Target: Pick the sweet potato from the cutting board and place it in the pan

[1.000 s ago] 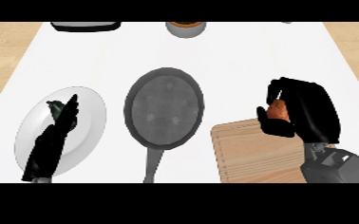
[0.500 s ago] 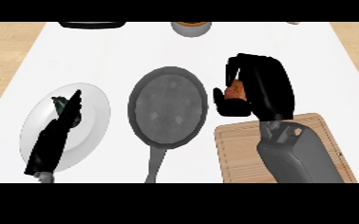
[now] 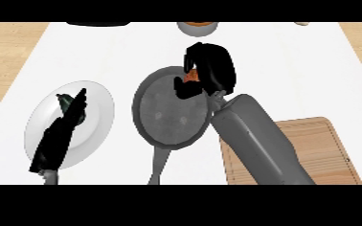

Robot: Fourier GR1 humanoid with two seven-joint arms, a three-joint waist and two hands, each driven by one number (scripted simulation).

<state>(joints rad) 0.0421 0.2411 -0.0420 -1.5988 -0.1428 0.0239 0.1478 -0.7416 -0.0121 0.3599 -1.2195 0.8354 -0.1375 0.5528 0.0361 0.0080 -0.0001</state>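
Observation:
My right hand [image 3: 212, 69] hangs over the far right rim of the dark grey pan [image 3: 166, 112], its fingers curled round the orange sweet potato [image 3: 191, 77], of which only a sliver shows. The wooden cutting board [image 3: 318, 148] lies at the lower right, partly hidden by my right forearm, with nothing on its visible part. My left hand [image 3: 60, 131] rests open above the white plate at the left, fingers pointing away from me.
A white plate [image 3: 99, 105] sits left of the pan. The pan's handle [image 3: 161, 165] points toward me. At the far edge stand a small bowl [image 3: 198, 27] and a dark object [image 3: 99, 24]. Wooden counter shows beyond the white top's sides.
My right hand has carried the sweet potato leftward and away from the cutting board until it hangs over the pan's rim. The left hand has stayed over the plate.

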